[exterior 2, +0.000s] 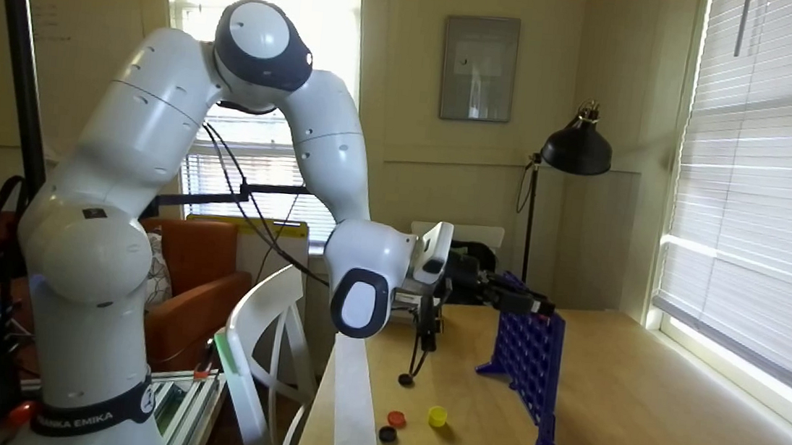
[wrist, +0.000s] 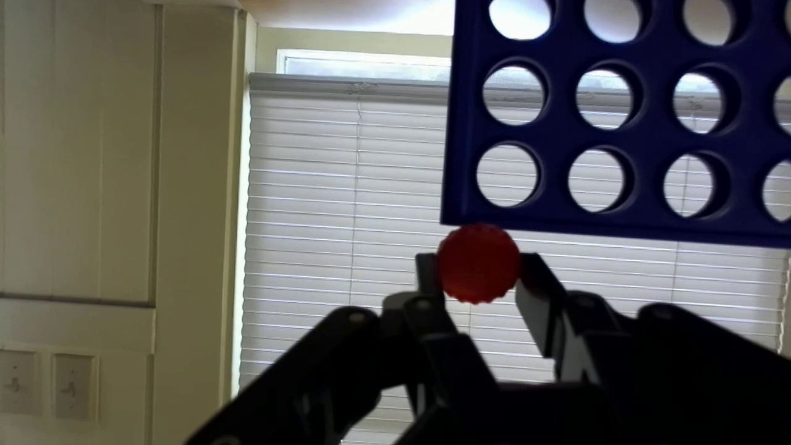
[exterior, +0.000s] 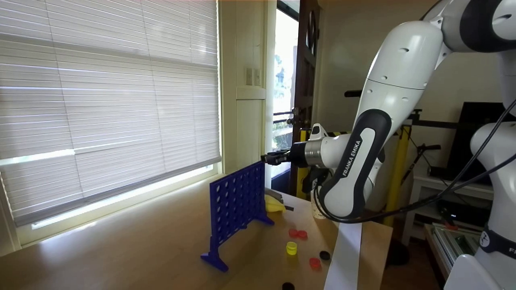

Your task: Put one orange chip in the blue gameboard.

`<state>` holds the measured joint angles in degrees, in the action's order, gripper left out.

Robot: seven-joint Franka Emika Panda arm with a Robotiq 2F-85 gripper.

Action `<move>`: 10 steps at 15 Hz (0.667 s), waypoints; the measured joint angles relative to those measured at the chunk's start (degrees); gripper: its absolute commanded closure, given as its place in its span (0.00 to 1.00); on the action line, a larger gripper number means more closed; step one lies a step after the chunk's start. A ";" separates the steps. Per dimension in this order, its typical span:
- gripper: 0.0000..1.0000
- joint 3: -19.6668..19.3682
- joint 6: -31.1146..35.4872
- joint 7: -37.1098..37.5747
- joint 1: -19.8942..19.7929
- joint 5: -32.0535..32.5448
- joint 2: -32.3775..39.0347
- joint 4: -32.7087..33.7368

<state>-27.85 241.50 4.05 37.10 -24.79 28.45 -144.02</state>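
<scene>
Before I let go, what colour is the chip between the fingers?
Red; the chip shows best in the wrist view, held between the fingers.

The gameboard [exterior: 238, 202] stands on the table [exterior: 137, 249] between the blinds [exterior: 117, 104] and the chips [exterior: 291, 248].

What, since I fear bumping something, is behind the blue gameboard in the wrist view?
The holes of the blue gameboard show white window blinds and, in the picture's top row, the tabletop. Whatever its solid plastic covers between holes cannot be seen.
</scene>
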 measured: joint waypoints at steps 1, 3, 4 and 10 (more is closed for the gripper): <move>0.90 -0.06 0.00 0.00 0.01 0.00 0.00 0.24; 0.90 -0.13 0.01 0.00 0.04 0.00 -0.04 0.71; 0.90 -0.14 0.01 0.00 0.05 0.00 -0.10 0.89; 0.90 -0.17 0.01 0.00 0.06 0.00 -0.06 1.89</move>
<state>-28.02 241.51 4.05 37.16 -24.78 28.39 -142.13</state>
